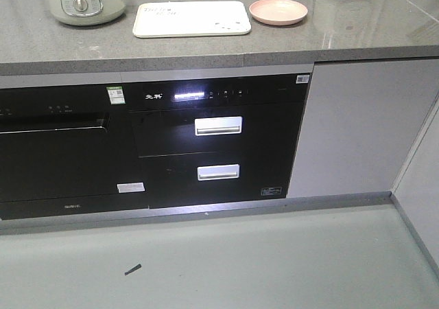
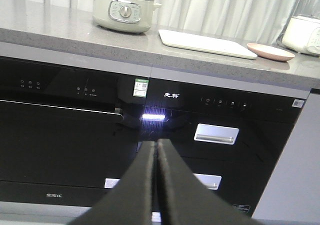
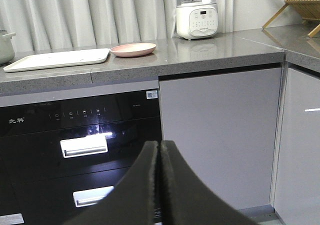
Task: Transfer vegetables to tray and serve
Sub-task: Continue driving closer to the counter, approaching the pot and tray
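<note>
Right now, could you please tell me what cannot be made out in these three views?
- Pot interior: cut by the top edge in the front view, hidden by its rim in the left wrist view; only a thin green sliver of the vegetables shows, in the front view.
- Tray print: too small and faint in every view.
- Blender: its jar is cut by the top edge in the right wrist view.

Left of the lit display (image 1: 190, 95) on the black appliance (image 1: 171, 151) stand two white Chinese characters (image 1: 152, 96); the green sticker (image 1: 115, 94) further left and the tray's (image 1: 195, 22) lettering are unreadable.
</note>
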### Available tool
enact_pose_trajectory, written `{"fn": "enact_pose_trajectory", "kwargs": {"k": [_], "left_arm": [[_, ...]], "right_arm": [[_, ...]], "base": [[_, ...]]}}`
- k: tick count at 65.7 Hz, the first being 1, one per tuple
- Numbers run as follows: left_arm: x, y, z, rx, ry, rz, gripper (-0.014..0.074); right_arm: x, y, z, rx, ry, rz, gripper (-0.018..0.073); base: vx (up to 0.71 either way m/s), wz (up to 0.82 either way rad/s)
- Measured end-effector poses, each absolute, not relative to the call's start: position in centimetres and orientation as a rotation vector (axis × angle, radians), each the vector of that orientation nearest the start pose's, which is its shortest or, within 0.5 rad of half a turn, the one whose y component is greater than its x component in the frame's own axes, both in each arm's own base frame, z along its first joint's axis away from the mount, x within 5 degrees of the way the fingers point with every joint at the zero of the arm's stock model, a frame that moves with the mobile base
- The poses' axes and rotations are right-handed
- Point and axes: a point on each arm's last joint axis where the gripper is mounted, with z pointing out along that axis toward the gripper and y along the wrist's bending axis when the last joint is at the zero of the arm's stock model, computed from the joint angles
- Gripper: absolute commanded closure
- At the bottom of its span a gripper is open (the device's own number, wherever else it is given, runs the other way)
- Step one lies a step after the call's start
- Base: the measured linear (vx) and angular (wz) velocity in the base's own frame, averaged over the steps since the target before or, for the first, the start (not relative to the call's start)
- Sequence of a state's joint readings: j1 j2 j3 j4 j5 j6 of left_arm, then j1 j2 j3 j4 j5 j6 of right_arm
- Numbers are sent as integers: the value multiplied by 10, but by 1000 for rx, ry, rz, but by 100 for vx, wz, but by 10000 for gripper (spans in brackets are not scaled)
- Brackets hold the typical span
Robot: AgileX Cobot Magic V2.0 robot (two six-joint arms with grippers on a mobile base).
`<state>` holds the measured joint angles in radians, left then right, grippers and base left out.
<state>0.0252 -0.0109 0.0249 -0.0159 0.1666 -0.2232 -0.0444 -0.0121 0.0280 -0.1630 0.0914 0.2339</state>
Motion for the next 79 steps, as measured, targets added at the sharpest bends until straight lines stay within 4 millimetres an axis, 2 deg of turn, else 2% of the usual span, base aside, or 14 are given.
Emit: {"fn": "enact_pose_trajectory", "kwargs": {"k": [79], "left_arm": [[56, 1, 190, -218, 1653, -164, 602]], "right_arm": [[57, -4, 196, 104, 1586, 9, 561]], "base": [[9, 0]]}}
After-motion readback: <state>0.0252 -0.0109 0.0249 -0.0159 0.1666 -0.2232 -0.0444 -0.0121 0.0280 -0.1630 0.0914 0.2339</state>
